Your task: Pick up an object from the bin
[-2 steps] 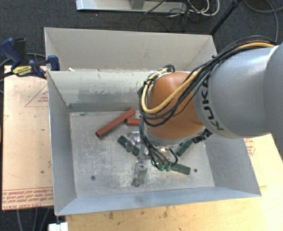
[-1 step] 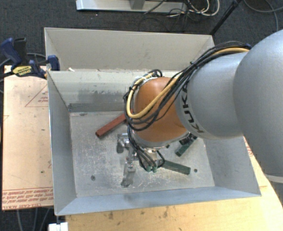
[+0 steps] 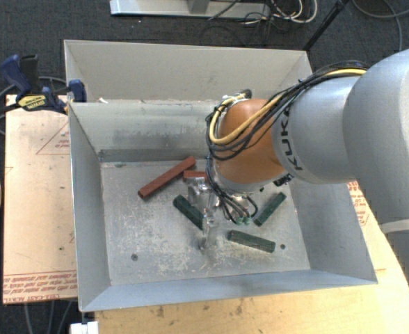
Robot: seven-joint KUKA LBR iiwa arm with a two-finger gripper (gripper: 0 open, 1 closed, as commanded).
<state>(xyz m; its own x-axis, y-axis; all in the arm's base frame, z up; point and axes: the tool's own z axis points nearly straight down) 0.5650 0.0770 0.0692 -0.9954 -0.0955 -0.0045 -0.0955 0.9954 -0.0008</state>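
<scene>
**Position.** The gripper [image 3: 206,229] stood low over the middle of the bin's [image 3: 86,207] floor, beneath the wrist's orange cover [image 3: 243,145]. It could not be told from this view whether it was apart or together. Nothing was seen held in it.

**Nearest object.** A short dark green bar [image 3: 188,210] lay slanted on the floor, its right end just beside or under the gripper. Contact could not be confirmed. It was judged the likely object of the pick.

**Other objects.**
- A second green bar [image 3: 270,209] lay to the right, partly under the wrist.
- A third green bar [image 3: 251,241] lay nearer, right of the gripper.
- A long reddish-brown bar [image 3: 166,177] lay farther and to the left.
- A small red piece [image 3: 194,176] sat at its right end.
- All of these lay apart from the dark green bar.

**Assessment of the step in hand.** The grasp did not appear to be made yet.

**Recommendations.**
- Centre the gripper on the bar's middle rather than its end, since an end grip would likely let the bar swing or slip.
- Close across the narrow width, square to the bar's slanted long axis.
- Descend close to the floor without pressing into the metal.
- Lift straight up, clear of the neighbouring bars.
</scene>
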